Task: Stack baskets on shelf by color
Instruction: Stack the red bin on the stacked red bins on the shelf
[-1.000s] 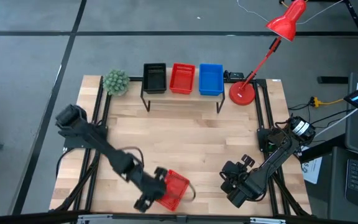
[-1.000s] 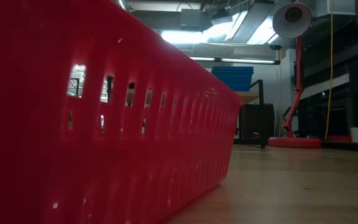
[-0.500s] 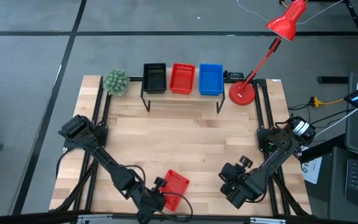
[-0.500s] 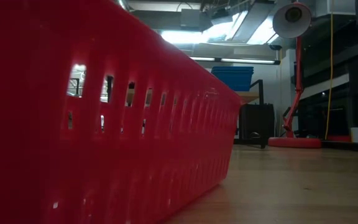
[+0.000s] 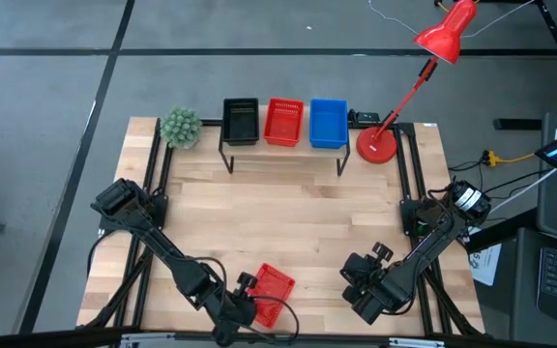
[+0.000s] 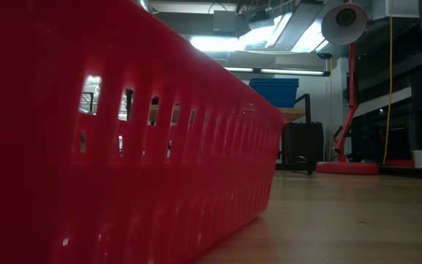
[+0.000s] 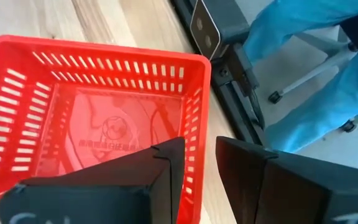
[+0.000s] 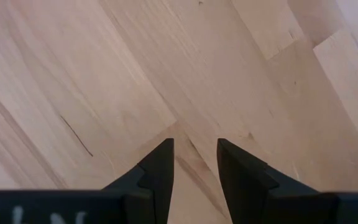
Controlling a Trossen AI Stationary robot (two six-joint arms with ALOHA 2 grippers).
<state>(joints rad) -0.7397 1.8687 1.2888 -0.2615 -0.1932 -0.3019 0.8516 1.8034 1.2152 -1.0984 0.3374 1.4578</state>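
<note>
One red basket (image 5: 272, 292) lies beside the left tool (image 5: 247, 302).

**Colours and patterns on your tabletop**

You are looking at a pale wood tabletop (image 5: 288, 217) showing long plank grain. A red basket (image 5: 271, 290) with slotted mesh walls is sitting near the front edge; a faint round emblem is showing on its floor. On the light-wood shelf (image 5: 283, 153) you are seeing a black basket (image 5: 241, 121), a red slotted basket (image 5: 283, 122) and a blue basket (image 5: 328, 123). A green plant (image 5: 180, 127) and a red lamp (image 5: 424, 68) are flanking them. Both arms are showing dark.
</note>
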